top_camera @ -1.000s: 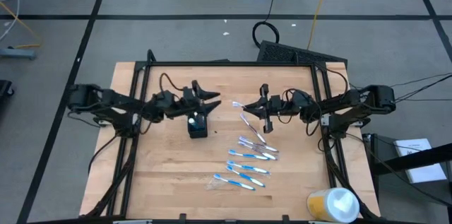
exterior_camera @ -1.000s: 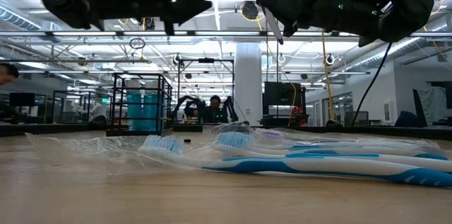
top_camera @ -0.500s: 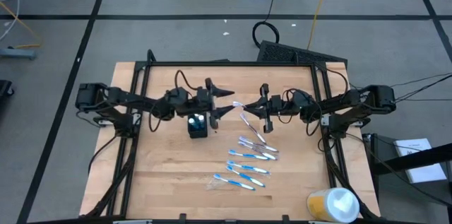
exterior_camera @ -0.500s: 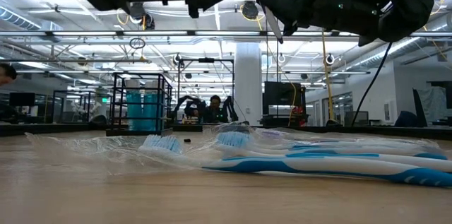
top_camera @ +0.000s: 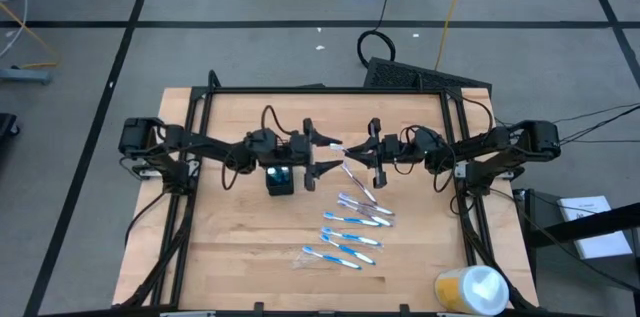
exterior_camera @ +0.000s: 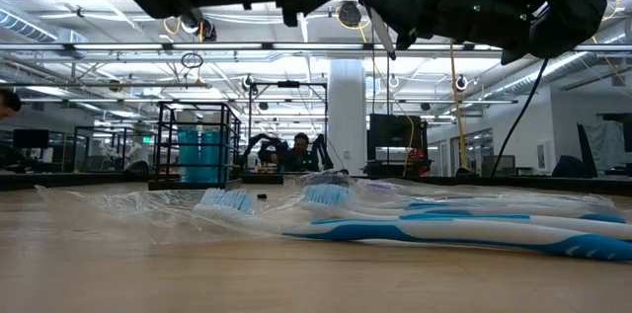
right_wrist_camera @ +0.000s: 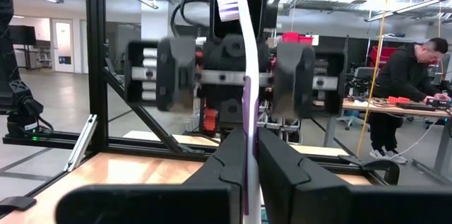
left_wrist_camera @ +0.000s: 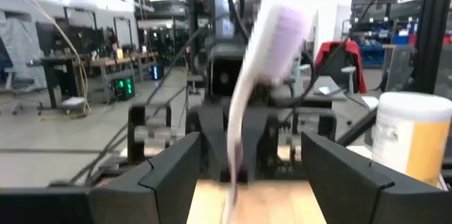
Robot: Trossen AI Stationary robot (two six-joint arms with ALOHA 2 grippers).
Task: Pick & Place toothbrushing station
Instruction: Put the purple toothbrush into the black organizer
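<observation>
Right gripper point(top_camera: 352, 156) clenched on 1 purple toothbrush point(right_wrist_camera: 248, 104), held upright mid-bench. Left gripper point(top_camera: 322, 153), fingers spread, faces it head-on, nearer arm for handover. Mesh holder point(top_camera: 281, 179) sits just behind left gripper.

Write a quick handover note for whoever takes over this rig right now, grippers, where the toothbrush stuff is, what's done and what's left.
Right gripper: shut on a toothbrush, held above the table's middle.
Left gripper: open, facing it, fingers either side of the brush head, not gripping.
Black mesh holder: on the table under the left arm, something blue and white inside.
Other toothbrushes: loose on the table nearer the front edge, some in clear wrap.
Done: one brush lifted.
Left: probably the handoff, then placing this brush and the rest.
</observation>
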